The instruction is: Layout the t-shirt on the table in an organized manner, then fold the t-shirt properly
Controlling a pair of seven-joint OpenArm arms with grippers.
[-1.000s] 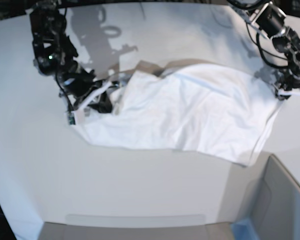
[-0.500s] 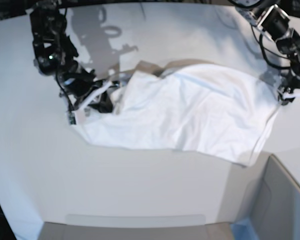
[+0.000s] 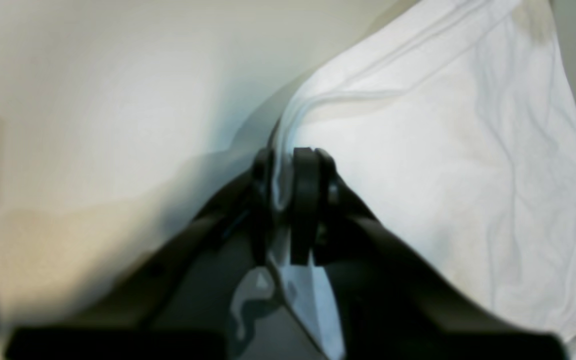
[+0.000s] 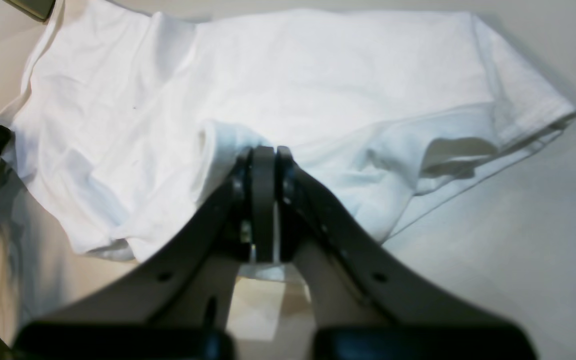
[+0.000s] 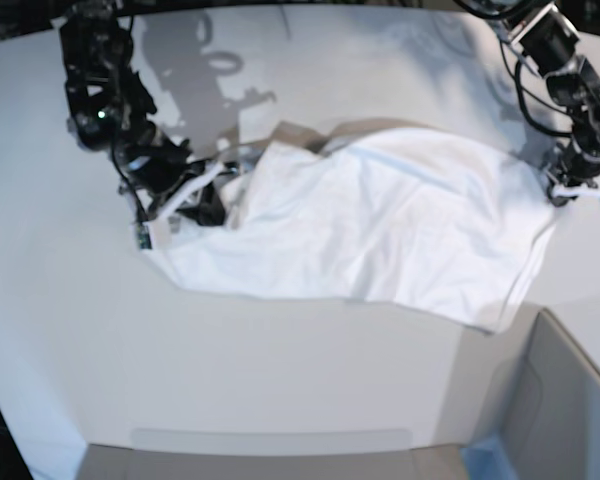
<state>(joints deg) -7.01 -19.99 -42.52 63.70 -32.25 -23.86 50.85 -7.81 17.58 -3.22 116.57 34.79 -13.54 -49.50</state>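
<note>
One t-shirt (image 5: 380,225), one table (image 5: 280,370), two end effectors.

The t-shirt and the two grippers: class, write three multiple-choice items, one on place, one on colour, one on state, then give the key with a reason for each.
1. Where is the t-shirt?
A. spread on the table
B. inside the grey box
C. hanging off the table's edge

2. What colour is the cloth that shows?
A. blue
B. white
C. black

3. How does the left gripper stand?
A. wide open above bare table
B. shut on nothing
C. shut on the t-shirt

Key: 1 A, the base view shows it lying rumpled on the tabletop. 2 B, every view shows white cloth, with no print visible. 3 C, the left wrist view shows a hem fold pinched between its fingers; the right gripper is likewise shut on cloth.
</note>
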